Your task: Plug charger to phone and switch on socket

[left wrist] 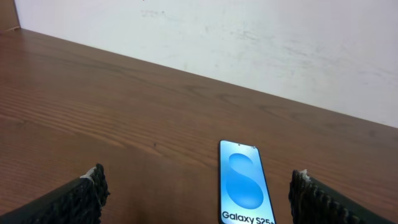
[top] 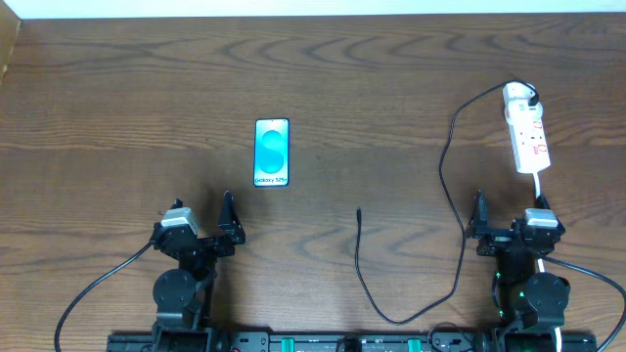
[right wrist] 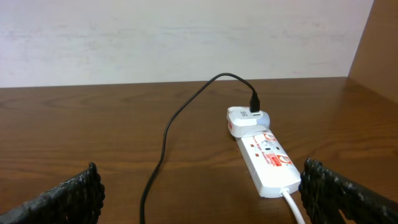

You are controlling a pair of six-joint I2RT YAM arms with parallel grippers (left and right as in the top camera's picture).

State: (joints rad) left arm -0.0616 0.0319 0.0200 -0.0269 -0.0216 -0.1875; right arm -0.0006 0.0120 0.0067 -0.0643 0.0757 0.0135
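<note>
The phone [top: 272, 153] lies flat at centre left, blue screen up; the left wrist view [left wrist: 244, 184] shows it ahead of my fingers. The black charger cable [top: 445, 166] runs from a white adapter on the socket [top: 525, 132], a white power strip at the far right, and loops down to its plug tip [top: 359, 210] lying loose mid-table. The right wrist view shows the socket [right wrist: 264, 155] and the cable [right wrist: 163, 146]. My left gripper [top: 203, 220] is open and empty near the phone. My right gripper [top: 509, 217] is open and empty just below the socket.
The power strip's white cord [top: 541, 186] runs down toward my right arm. A pale wall [right wrist: 186, 37] stands behind the table's far edge. A wooden side panel [right wrist: 379, 43] rises at the right.
</note>
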